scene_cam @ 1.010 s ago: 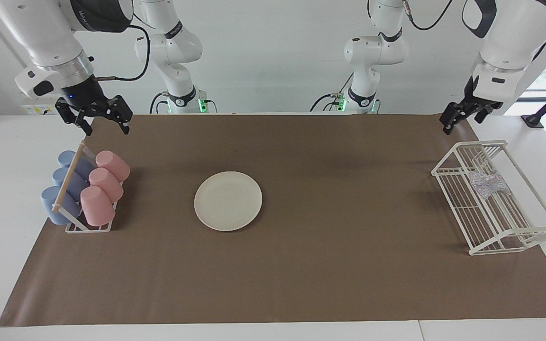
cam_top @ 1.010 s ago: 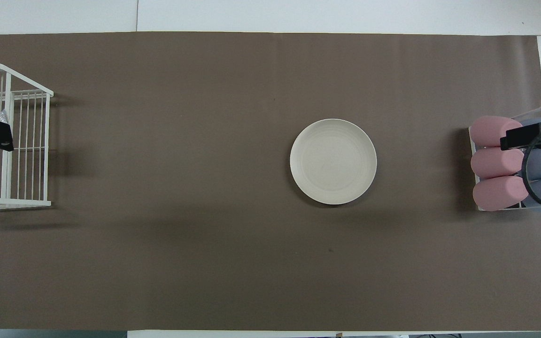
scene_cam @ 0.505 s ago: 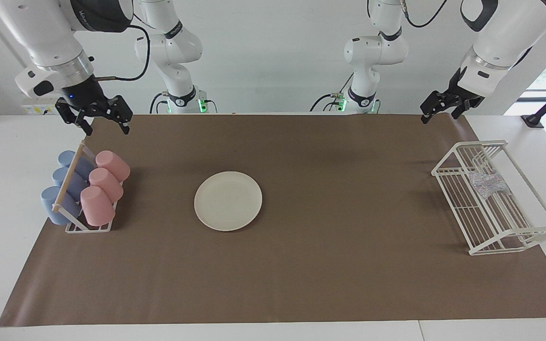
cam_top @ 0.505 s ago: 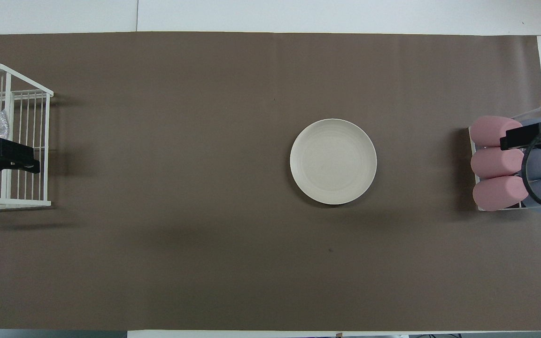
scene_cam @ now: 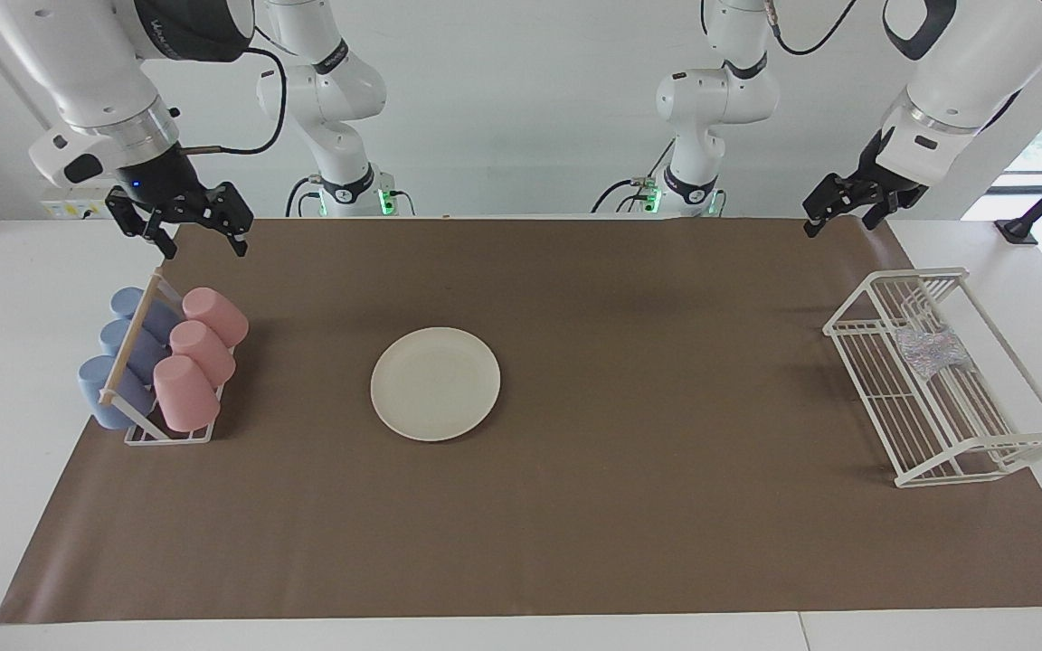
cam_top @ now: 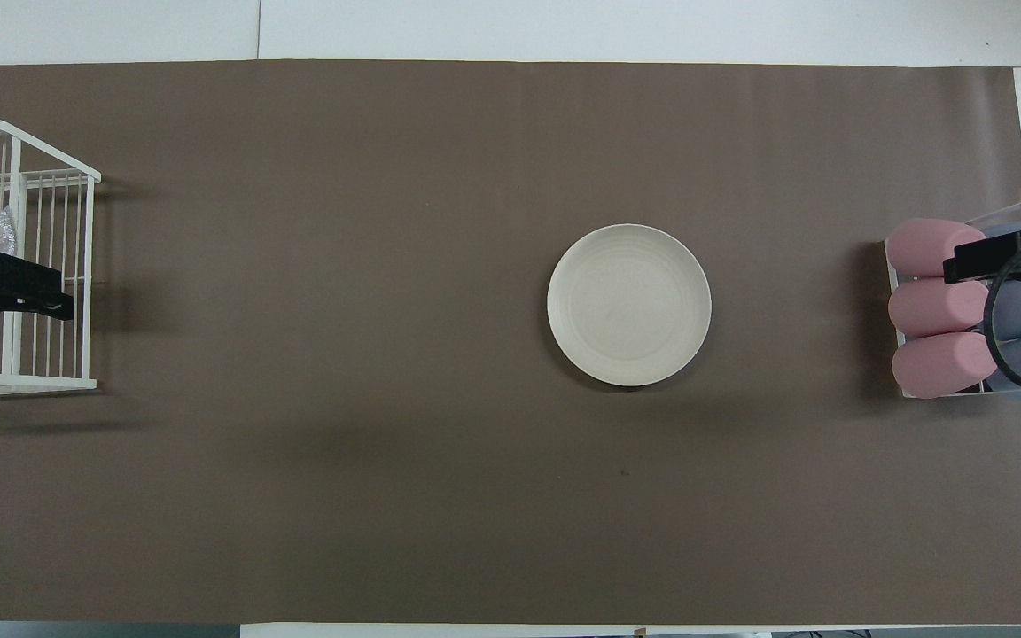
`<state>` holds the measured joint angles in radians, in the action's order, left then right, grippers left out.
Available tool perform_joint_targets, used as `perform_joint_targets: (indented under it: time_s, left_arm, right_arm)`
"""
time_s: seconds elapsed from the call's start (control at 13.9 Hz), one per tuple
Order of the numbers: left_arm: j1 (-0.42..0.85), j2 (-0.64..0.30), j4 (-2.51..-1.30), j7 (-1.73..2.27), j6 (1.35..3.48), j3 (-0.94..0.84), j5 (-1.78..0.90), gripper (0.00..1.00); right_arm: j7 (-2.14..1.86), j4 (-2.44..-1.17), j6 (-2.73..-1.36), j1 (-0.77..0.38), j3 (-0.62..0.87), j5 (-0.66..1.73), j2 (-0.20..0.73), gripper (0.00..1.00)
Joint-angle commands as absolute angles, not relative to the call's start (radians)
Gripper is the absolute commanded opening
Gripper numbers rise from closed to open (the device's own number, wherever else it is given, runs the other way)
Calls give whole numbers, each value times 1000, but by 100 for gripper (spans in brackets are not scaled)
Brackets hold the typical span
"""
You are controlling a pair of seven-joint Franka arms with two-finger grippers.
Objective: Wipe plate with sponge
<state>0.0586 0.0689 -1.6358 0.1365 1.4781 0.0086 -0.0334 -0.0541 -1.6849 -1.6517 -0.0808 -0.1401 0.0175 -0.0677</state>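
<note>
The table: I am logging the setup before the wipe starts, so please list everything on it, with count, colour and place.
plate: one, cream-white, mid-table on the brown mat.
sponge: one, silvery, in the wire rack.
wire rack: one, white, at the left arm's end.
pink cups: three, on the cup stand at the right arm's end.
blue cups: three, on the same stand.
cup stand: one, white with a wooden bar.
left gripper: open, empty, up in the air over the mat's edge beside the rack.
right gripper: open, empty, above the cup stand.
</note>
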Motion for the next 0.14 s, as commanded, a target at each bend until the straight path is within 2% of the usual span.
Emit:
perform_joint_targets:
  time_s: [0.0,0.07]
  left_arm:
    - [55,54,-1608,124,1450,8,-48,100]
    - [55,55,-1608,123,1451,8,-49,100]
  right_arm:
    - [-64,-1683,-1641,-75,-132,8,-74,100]
    - [-64,-1684,-1641,-75,-133,8,-74,100]
